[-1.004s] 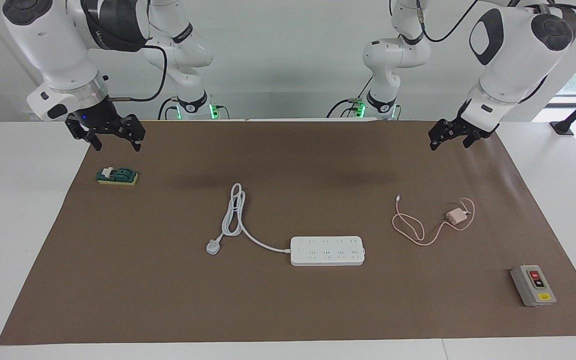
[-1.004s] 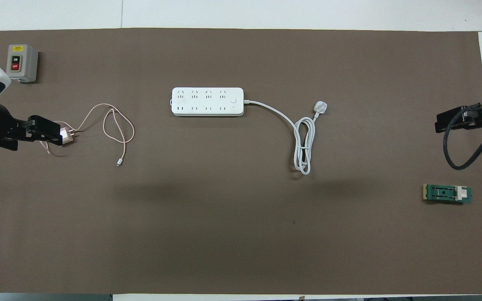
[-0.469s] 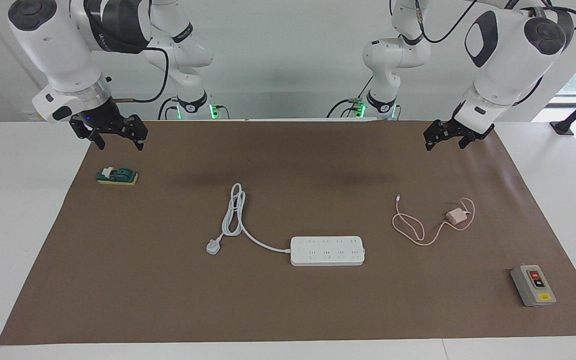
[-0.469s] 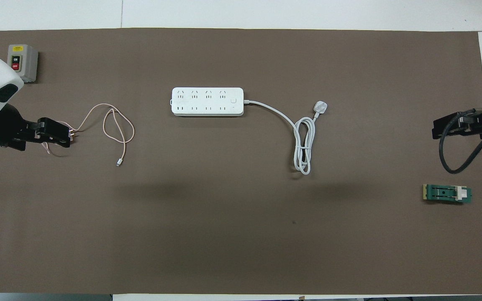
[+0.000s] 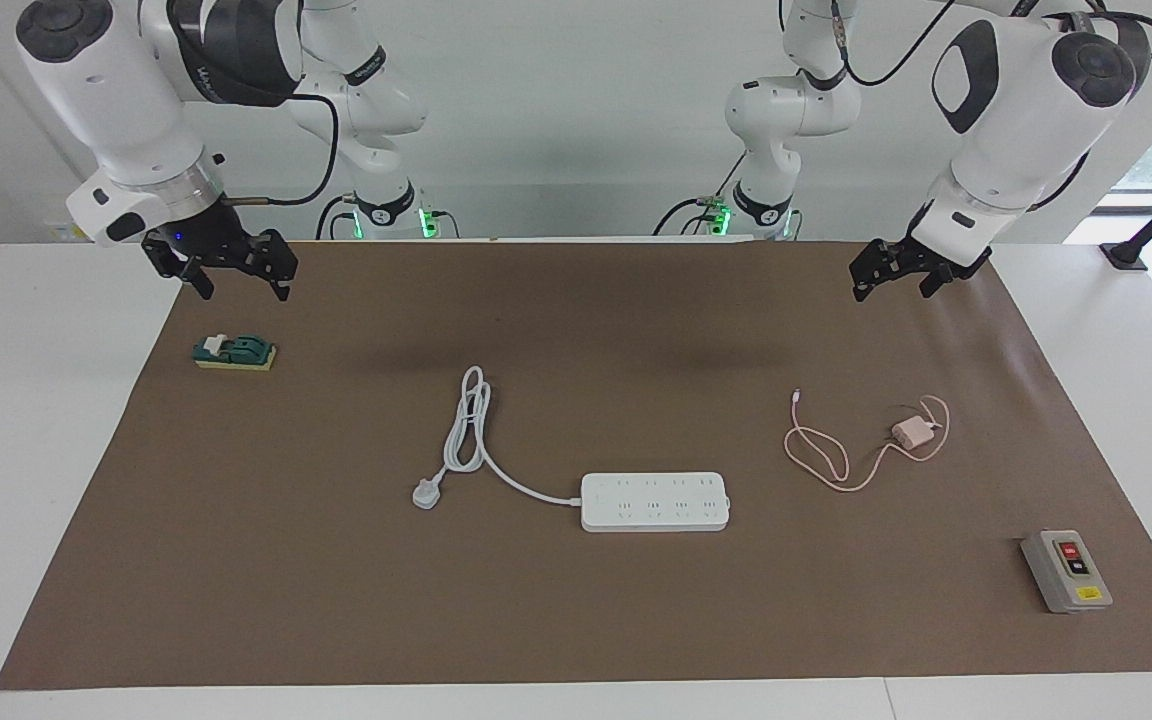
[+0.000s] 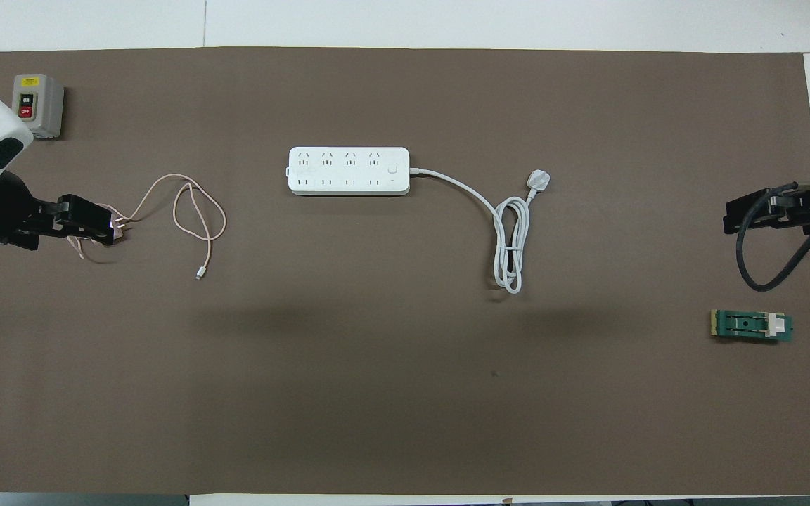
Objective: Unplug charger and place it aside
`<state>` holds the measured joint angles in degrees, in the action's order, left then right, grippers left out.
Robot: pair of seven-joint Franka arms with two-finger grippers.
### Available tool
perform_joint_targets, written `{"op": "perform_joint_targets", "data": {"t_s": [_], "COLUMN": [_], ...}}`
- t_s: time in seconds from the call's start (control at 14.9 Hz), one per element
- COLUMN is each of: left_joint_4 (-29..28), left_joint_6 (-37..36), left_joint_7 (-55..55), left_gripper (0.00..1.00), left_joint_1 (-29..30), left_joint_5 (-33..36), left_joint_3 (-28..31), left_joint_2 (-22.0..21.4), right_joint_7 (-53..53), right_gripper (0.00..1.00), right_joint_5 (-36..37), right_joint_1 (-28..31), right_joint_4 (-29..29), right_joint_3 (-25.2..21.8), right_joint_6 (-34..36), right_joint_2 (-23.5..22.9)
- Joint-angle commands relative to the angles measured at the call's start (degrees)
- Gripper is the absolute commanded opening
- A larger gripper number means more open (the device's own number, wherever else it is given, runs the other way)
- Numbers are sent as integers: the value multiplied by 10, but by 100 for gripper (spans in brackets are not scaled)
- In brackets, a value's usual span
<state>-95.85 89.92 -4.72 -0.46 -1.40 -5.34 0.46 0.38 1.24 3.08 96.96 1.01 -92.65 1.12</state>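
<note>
The pale-pink charger [image 5: 909, 432] lies on the brown mat [image 5: 576, 620] at the left arm's end, its thin pink cable [image 5: 821, 455] looping beside it. It is unplugged and well apart from the white power strip [image 5: 655, 501]. My left gripper [image 5: 893, 282] hangs open and empty in the air above the charger, not touching it. In the overhead view the left gripper [image 6: 88, 229] covers the cube; only its prongs [image 6: 121, 223] and the cable's connector end [image 6: 199, 273] show. My right gripper [image 5: 233, 277] waits open and raised at the right arm's end; it also shows in the overhead view [image 6: 749, 215].
The power strip [image 6: 349, 171] has a thick white cord coiled toward the right arm's end, ending in a plug [image 5: 426, 493]. A grey switch box [image 5: 1066, 570] stands farther from the robots than the charger. A small green part [image 5: 235, 352] lies under the right gripper.
Both grippers have stayed almost where they were. The charger, cable and power strip have not moved.
</note>
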Motion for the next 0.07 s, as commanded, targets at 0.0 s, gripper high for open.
{"op": "perform_joint_targets", "data": {"t_s": [0.0], "left_joint_4": [29], "left_joint_6": [-17], "left_joint_7": [10], "left_gripper": [100], "left_joint_1": [2], "left_joint_5": [-1], "left_joint_3": [2], "left_joint_2": [15], "right_joint_7": [10], "right_gripper": [100], "right_joint_5": [-8], "right_joint_1": [1], "right_joint_4": [13], "right_joint_3": [2], "right_joint_6": [-2], "right_joint_2": [16]}}
